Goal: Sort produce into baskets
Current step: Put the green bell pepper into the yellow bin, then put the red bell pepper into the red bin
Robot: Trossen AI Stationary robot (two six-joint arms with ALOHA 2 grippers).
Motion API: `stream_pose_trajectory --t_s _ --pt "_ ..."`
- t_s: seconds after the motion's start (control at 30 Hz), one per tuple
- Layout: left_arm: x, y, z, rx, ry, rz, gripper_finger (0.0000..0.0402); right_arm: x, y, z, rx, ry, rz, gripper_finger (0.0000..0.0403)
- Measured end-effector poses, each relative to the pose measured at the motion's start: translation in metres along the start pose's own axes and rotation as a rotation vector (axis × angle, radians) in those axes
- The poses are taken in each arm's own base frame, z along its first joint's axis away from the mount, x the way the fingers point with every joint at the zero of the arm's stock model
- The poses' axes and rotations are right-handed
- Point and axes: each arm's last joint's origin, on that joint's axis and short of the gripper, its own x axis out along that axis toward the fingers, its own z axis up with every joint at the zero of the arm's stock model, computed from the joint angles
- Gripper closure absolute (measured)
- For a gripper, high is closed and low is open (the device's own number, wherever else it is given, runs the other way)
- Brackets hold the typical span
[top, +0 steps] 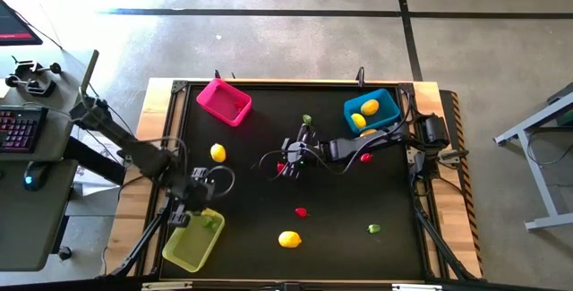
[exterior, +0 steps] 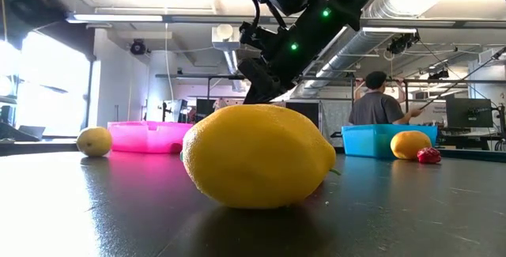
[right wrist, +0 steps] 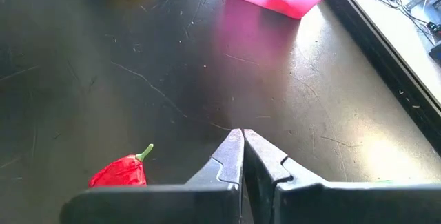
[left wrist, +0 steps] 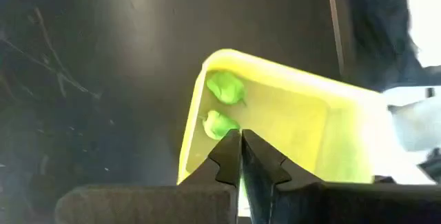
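My left gripper [top: 199, 206] [left wrist: 241, 140] is shut and hangs over the near-left yellow-green basket [top: 191, 240] [left wrist: 289, 114]. Two green pieces [left wrist: 225, 86] [left wrist: 218, 123] lie in the basket just past the fingertips. Nothing shows between the fingers. My right gripper [top: 288, 163] [right wrist: 242, 139] is shut above mid-table, beside a red pepper-like piece [right wrist: 121, 171] that lies on the table. The pink basket [top: 224, 101] stands at the far left. The blue basket [top: 372, 112] at the far right holds two yellow pieces [top: 363, 114].
Loose on the black table lie a lemon [top: 218, 152], a nearer lemon [top: 289, 238] [exterior: 257, 156], red pieces [top: 301, 211] [top: 365, 158] and green pieces [top: 374, 228] [top: 307, 119]. A person [exterior: 375, 103] stands in the room beyond the table.
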Motion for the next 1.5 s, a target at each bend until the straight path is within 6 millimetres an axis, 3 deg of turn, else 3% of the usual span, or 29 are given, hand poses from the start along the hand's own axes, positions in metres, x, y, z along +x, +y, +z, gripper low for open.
stream_pose_trajectory --t_s 0.3,0.7,0.9,1.0,1.2,1.5 --pt "0.051 -0.012 -0.021 0.016 -0.117 -0.079 0.0401 0.0 0.0 0.0 -0.002 0.003 0.0 0.0403" --pt "0.062 -0.009 -0.034 -0.012 -0.033 -0.04 0.0397 0.0 0.0 0.0 -0.001 0.003 -0.001 0.0403" --pt "0.047 -0.013 -0.027 0.013 -0.024 0.008 0.0361 0.0 0.0 0.0 -0.001 0.003 -0.001 0.0403" --pt "0.028 -0.01 -0.018 0.02 -0.04 0.153 0.0351 0.0 0.0 0.0 -0.001 0.003 -0.001 0.0403" --pt "0.008 0.015 -0.001 -0.029 -0.041 0.265 0.0394 0.0 0.0 0.0 -0.01 0.003 -0.001 0.0403" --pt "-0.002 0.063 0.004 0.053 0.077 0.312 0.0401 0.0 0.0 0.0 -0.028 0.004 -0.001 0.0403"
